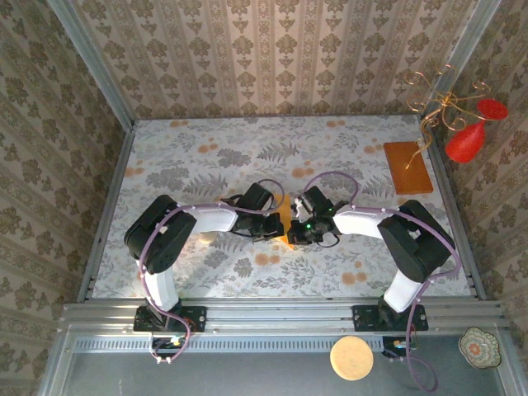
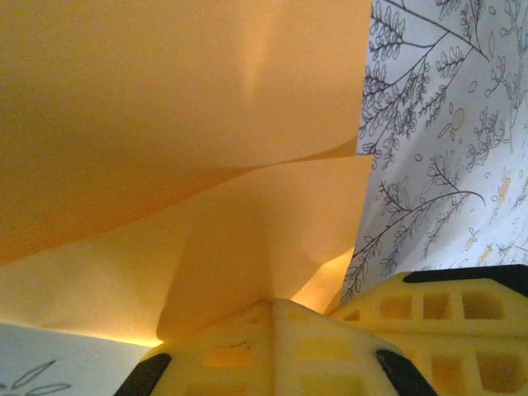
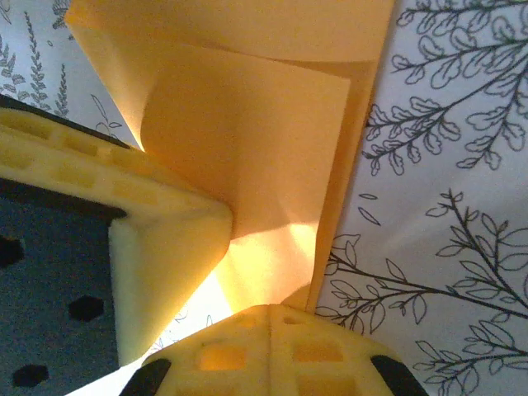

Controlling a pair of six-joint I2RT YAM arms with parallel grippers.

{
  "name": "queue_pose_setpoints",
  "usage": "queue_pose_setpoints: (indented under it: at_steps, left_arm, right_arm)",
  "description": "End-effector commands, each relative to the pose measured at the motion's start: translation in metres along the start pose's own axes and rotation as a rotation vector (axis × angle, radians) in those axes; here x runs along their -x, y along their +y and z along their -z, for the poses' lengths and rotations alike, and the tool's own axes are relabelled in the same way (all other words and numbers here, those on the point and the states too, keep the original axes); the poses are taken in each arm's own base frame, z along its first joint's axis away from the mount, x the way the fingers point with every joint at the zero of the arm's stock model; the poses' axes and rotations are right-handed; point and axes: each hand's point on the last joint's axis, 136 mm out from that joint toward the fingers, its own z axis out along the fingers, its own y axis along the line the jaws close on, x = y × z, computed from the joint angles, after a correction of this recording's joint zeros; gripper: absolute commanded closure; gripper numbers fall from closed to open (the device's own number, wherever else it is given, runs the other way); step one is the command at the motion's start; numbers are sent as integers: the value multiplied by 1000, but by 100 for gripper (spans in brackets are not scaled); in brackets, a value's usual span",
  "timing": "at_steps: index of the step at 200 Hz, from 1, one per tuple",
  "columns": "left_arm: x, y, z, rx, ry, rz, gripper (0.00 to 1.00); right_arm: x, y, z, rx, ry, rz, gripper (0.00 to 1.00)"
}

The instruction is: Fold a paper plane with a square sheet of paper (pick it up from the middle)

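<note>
Judged early in the folding, perhaps a first or second step. Found near the middle of the tabletop [image 1: 206, 165]: the square sheet of paper [image 3: 256, 157], bright orange-yellow, pinched from both sides. Left hand [image 2: 272, 307] clamped shut on a gathered bit of it, right hand [image 3: 269, 312] likewise closed tight on its lower edge, tips of the two nearly touching and facing each other. Done so far, by the look: picked up around the middle and doubled over, with at least two layers lying one on another and one straight layered edge running down the right side in the right wrist view. Billowed and curved rather than pressed flat; no sharp centre crease to be made out, no pointed nose, no wings, so nothing yet to call a plane. Left to do, as a judgement: flatten and crease the fold, turn in the corners, fold the wings. Hard to read from above: nearly all covered by the two wrists, just a sliver of orange between them. Cannot tell whether lifted clear of the tabletop or resting on it by one edge, nor how the corners lie. Top border cut off in both wrist views, left border in the left one only. Well apart at the far right corner, untouched: a brown-orange board [image 1: 407, 167].
</note>
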Motion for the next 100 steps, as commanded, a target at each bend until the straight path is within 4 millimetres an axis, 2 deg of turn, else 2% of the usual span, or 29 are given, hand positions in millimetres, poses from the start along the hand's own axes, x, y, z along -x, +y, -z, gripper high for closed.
queue_pose_setpoints:
  at_steps: [1, 39, 100]
  left_arm:
    - [7, 22, -1, 67, -5, 9, 92]
    - [23, 37, 8, 99, -40, -17, 92]
    - [60, 72, 31, 119, -110, 10, 92]
  right_arm:
    - [-49, -64, -13, -258, 157, -71, 100]
    - [-58, -79, -14, -296, 184, -87, 100]
    - [-60, -83, -13, -296, 182, -101, 100]
